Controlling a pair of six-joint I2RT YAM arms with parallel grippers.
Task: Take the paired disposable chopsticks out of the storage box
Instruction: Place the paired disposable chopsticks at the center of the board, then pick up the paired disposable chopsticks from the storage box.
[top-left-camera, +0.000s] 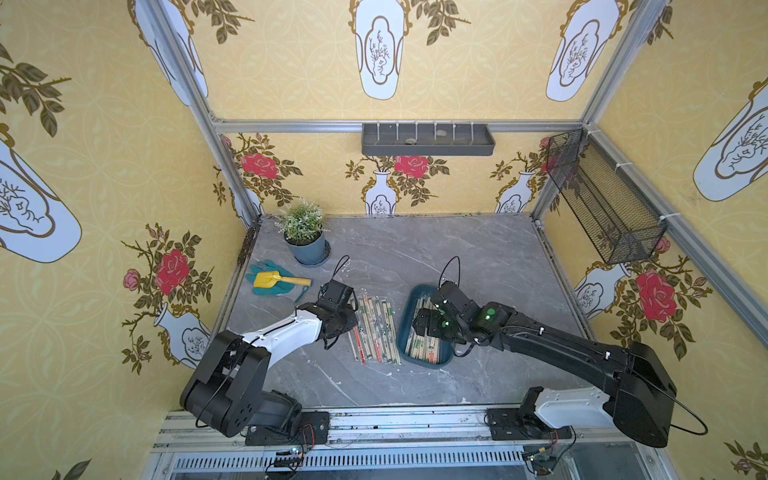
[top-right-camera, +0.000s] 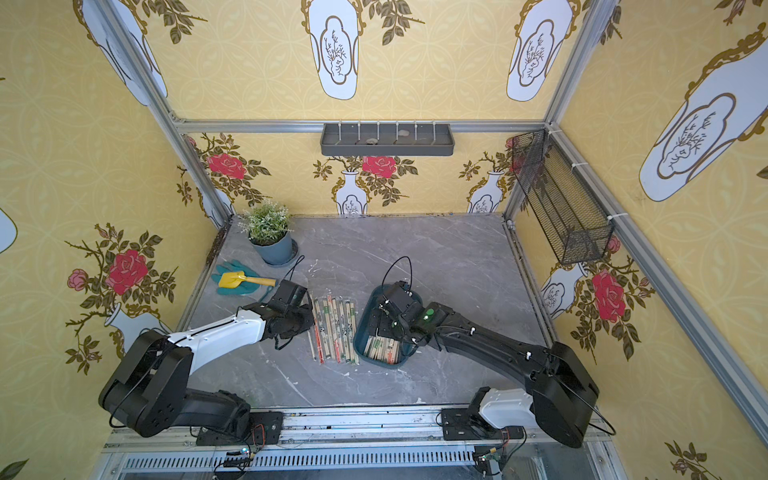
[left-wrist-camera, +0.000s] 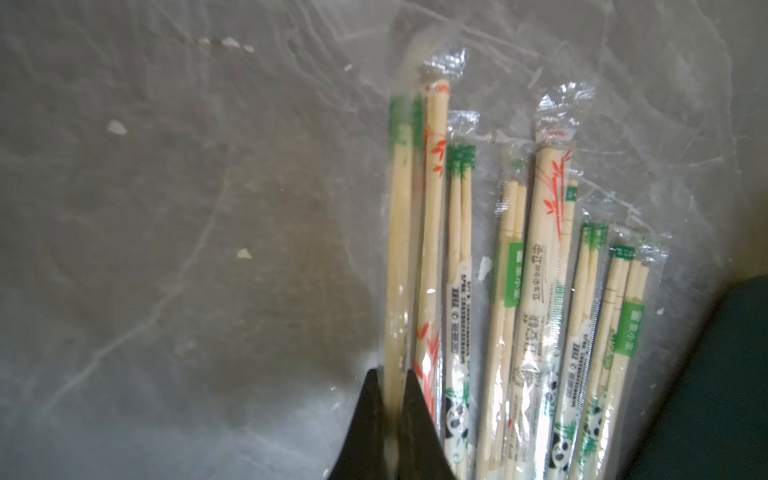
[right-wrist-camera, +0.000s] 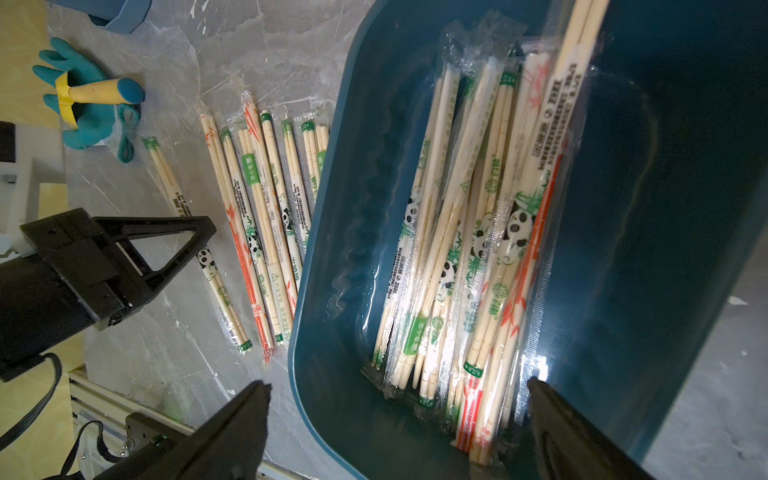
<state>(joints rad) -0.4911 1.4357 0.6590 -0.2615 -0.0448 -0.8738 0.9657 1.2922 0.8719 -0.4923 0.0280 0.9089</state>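
Chopstick pair (left-wrist-camera: 397, 257) between left gripper (left-wrist-camera: 392, 376) jaws blurred, its end behind them cropped, storage box (left-wrist-camera: 727, 374) alongside only a corner.

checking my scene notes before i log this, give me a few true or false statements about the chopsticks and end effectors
1. The box is empty. False: many pairs lie in it.
2. The right end effector is open over the box. True.
3. A row of sleeved chopsticks lies on the table beside the box. True.
4. The left end effector is wide open. False: it is shut on one pair.
5. The trowel lies in the box. False: it lies on the glove.
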